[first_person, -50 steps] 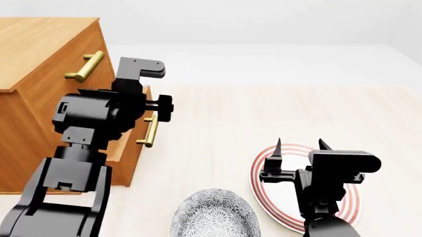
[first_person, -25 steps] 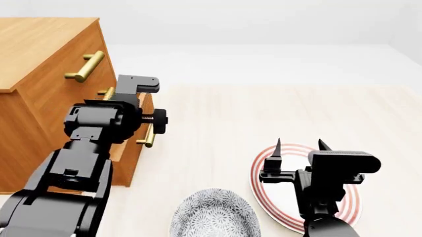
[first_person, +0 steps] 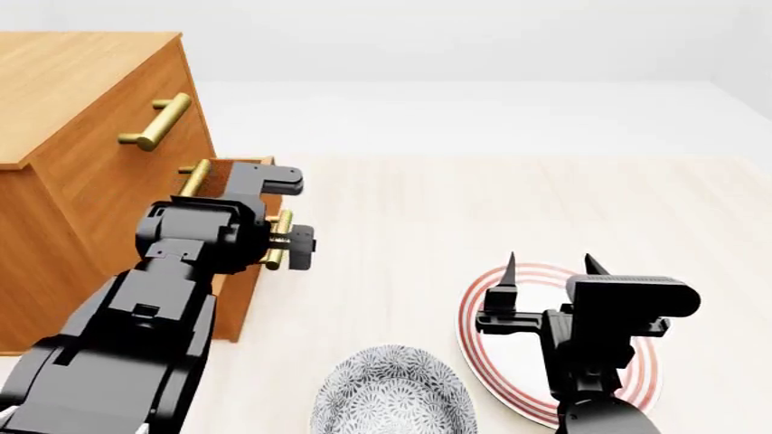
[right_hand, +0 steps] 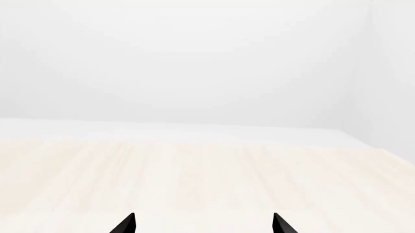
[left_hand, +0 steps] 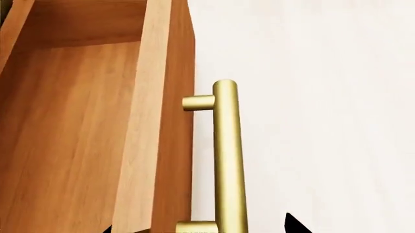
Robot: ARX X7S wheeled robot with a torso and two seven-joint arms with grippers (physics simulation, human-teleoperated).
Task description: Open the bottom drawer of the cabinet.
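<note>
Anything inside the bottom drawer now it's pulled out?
The left wrist view shows only bare wood inside the bottom drawer, behind its brass handle. The part nearest the camera is cut off, and in the head view the left gripper hides the interior.

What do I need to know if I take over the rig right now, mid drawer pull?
Left claw: open, tips straddling the brass handle of the bottom drawer, not clamped on it.
Right claw: open, empty, hovering over the striped plate, near the patterned bowl.
Done: the bottom drawer stands partly out of the cabinet, its wood interior showing.
Left: pull it further if full opening is wanted, then back the left claw off the handle.
</note>
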